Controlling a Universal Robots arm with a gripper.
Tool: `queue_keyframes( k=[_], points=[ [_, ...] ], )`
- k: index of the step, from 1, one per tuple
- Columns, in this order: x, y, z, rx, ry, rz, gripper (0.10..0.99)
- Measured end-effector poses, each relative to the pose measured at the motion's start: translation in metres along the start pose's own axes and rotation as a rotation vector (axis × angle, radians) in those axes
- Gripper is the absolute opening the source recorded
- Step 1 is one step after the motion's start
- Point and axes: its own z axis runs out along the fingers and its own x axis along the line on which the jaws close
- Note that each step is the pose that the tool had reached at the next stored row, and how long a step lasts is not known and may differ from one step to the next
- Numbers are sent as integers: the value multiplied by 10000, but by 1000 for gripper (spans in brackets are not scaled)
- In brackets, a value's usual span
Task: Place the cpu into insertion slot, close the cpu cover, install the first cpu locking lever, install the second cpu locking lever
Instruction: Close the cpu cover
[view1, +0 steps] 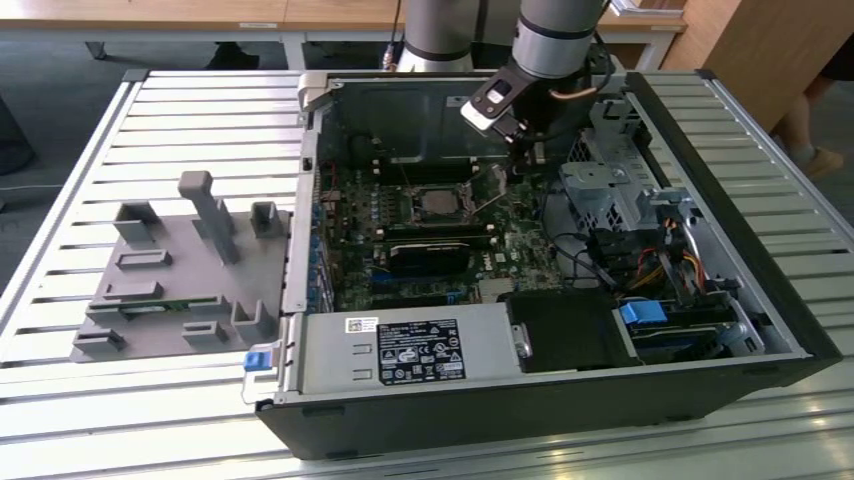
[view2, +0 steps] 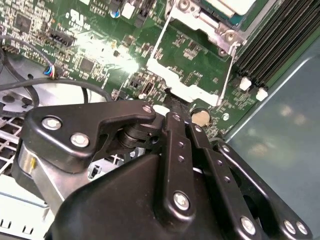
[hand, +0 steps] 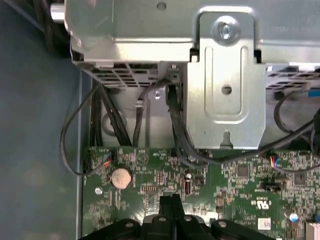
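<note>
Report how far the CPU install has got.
Done: the cpu sits in the insertion slot. In hand: the gripper, shut, is right by the cpu cover, which is swung open off the slot. Left: closing the cover and both lever steps.

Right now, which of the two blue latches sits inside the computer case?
The blue latch on the drive bay, at the exterior view's right. The other latch hangs outside, at the case corner.
</note>
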Motion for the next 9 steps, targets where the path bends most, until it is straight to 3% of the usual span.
queue_keyframes(
  k=[9],
  points=[
    [0, -69, -1, 0, 0, 0, 114]
  ],
)
